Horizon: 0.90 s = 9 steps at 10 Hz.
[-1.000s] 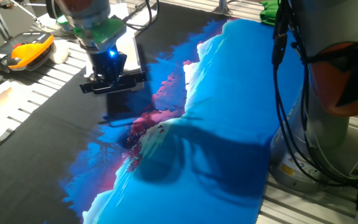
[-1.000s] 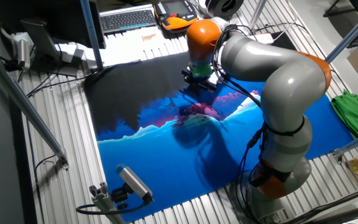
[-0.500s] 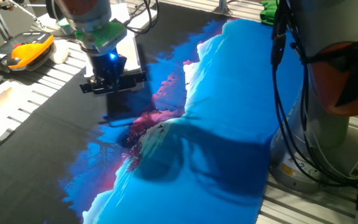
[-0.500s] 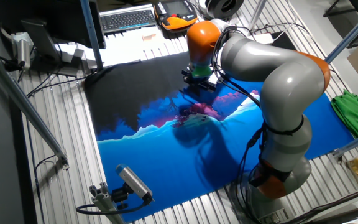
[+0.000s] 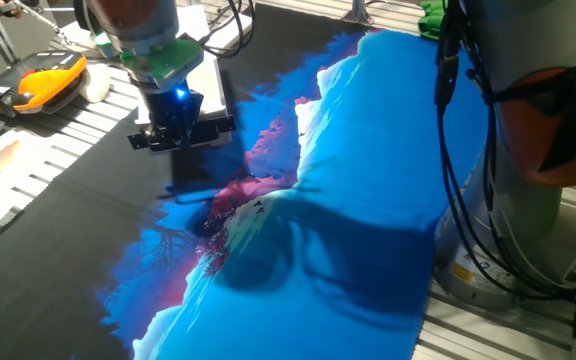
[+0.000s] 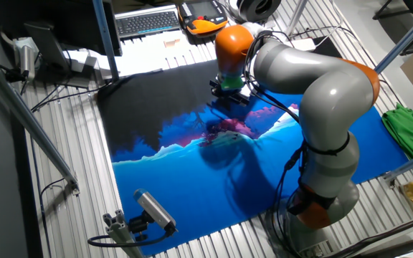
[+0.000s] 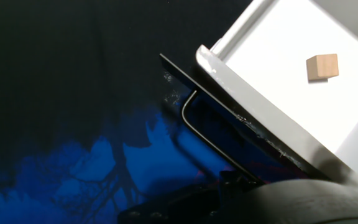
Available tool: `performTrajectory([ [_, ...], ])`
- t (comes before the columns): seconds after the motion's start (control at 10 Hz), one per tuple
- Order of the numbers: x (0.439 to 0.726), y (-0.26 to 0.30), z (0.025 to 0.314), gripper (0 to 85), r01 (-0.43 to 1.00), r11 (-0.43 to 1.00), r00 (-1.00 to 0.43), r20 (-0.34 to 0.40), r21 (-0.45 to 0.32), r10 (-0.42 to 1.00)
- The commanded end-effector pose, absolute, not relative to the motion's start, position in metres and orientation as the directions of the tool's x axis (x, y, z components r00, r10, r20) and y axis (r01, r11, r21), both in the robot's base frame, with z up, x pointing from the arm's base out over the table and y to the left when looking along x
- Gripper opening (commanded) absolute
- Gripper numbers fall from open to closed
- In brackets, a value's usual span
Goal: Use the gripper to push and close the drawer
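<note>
A blue and black printed cloth [image 5: 368, 180] covers the slatted metal counter [image 6: 70, 208]. At its far edge the claw [image 5: 180, 128] hangs over the drawer [image 7: 303, 81], which stands open with a small wooden block [image 7: 322, 66] inside; whether the claw is spread I cannot tell. An orange-and-black case [image 5: 33, 82] lies nearby

Gripper [image 5: 182, 128] black, blue light glowing at base, green ring above, grey wrist; drawer [image 7: 303, 93] pale cream-white inside, grey front wall, thin black bar handle [image 7: 211, 142]; small cube [image 7: 322, 66] light tan wood, at 2 o'clock in hand view; table cloth [image 5: 368, 180] black at 9 to 12 o'clock, bright blue elsewhere, pink-magenta patches and dark tree-branch pattern along jagged border; arm [image 6: 314, 79] grey with orange joints; case [image 5: 33, 82] orange and black; cloth [image 6: 406, 123] green at 3 o'clock in other fixed view.
</note>
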<state>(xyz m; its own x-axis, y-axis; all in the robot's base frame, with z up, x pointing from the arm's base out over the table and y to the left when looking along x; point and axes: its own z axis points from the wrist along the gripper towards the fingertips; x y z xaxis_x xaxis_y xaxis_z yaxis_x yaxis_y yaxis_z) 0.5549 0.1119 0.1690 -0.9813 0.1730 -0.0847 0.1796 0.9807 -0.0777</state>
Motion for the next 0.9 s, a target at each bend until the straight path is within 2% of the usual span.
performTrajectory([
  [0.0, 0.5548, 0.1121, 0.1696, 0.0, 0.180, 0.981, -0.981, -0.085, -0.079, 0.173],
  [0.8, 0.5534, 0.1136, 0.1717, 0.0, 0.184, 0.979, -0.983, -0.043, -0.084, 0.181],
])
